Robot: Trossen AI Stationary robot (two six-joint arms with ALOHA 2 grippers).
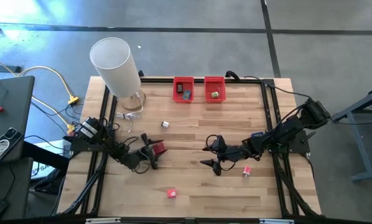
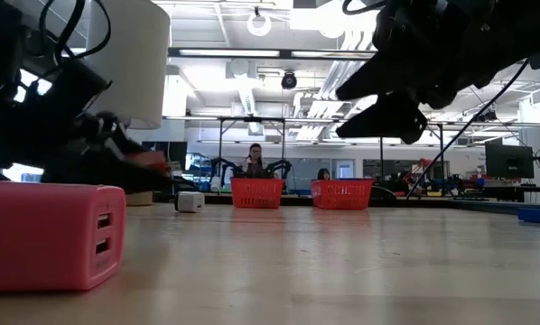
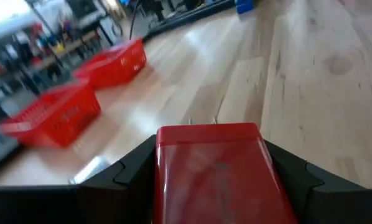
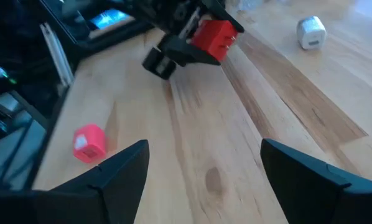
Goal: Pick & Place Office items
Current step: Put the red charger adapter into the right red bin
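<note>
Grippers at work over a pale, plank-grained wooden table (image 1: 192,186): the left gripper (image 1: 153,151) pinches a glossy red block (image 3: 217,171) between its two dark fingers (image 3: 127,177), the piece boxy with softened edges and two thin metal prongs at its front, held at the table's left-centre. The right gripper (image 1: 212,157) sits near the middle of the table, its angular black fingers (image 4: 120,171) spread apart with nothing between them. Just on the near side of that arm lies a small pink piece (image 1: 247,170); another pink block (image 1: 172,193), smooth and rounded with two slots in one face, rests on the near edge of the table. A tiny white cube-like piece (image 1: 165,124) lies farther back, left of centre. At the far edge stand two red lattice-walled plastic bins (image 1: 183,89), side by side, the left holding a dark piece (image 1: 186,94) and the right bin (image 1: 214,88) a greenish one (image 1: 215,94). A tall, smooth white cylinder (image 1: 114,65) rises at the far left corner.
</note>
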